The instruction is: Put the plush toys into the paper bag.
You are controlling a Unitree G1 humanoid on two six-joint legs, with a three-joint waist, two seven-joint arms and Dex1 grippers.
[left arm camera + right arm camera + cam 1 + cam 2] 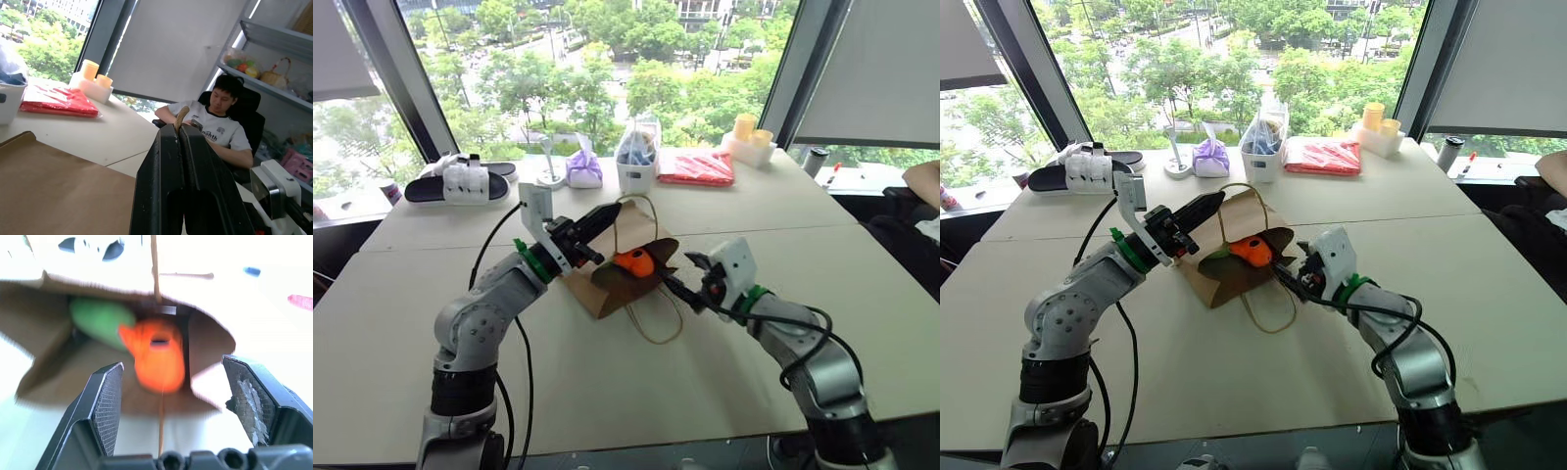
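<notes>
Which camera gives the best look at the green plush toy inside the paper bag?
The right wrist view: it looks straight into the paper bag's open mouth, where the green toy lies behind the orange toy. Both eye views show only a green sliver beside the orange toy. The left wrist view shows brown paper.

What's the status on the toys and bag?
Left pincer shut on bag handle. Right pincer open at paper bag mouth. Orange toy and green toy inside. Nothing blocking.

Person's white shirt [213,128]: partly legible print, "north".
</notes>
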